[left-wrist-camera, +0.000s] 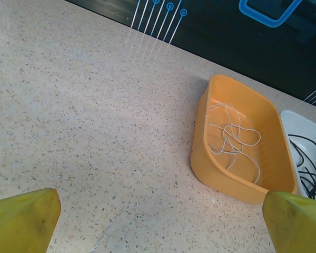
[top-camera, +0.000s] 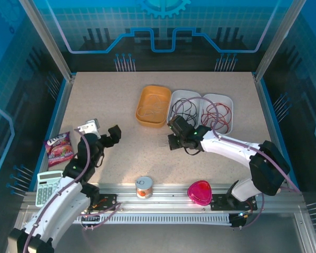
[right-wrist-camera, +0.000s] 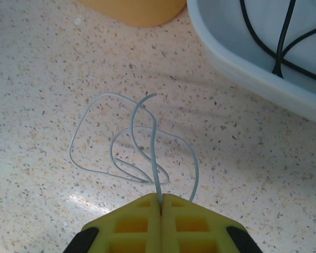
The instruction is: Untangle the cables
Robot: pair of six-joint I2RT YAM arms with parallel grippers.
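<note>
Plainly, the weak point is the grip on the pale cable (right-wrist-camera: 157,168): the strand is very thin and sits right at the front edge of the closed pads of the right tool (right-wrist-camera: 160,208), so we judge that a quick pull or a sideways swing could let it slide out. The free part hangs from the grip in several loose loops that cross one another. If we drag it along the surface instead of keeping it lifted, those crossings may draw tight into a knot, the opposite of what the task asks. The white tray (right-wrist-camera: 237,63) stands near, and a trailing loop could catch on its rim or hook the black cable (right-wrist-camera: 282,37) inside it.

The right tool is fully closed, pinching only that pale strand and touching nothing else. The left tool (left-wrist-camera: 160,224) stands wide, its yellow fingertips (left-wrist-camera: 21,221) far apart over bare counter, holding nothing.

Seen from above, the black cable lies in the left compartment of the tray and the red cable (top-camera: 223,113) in the right one. A second whitish cable (left-wrist-camera: 233,138) is coiled in the orange bin (left-wrist-camera: 205,153), just beside the tray
</note>
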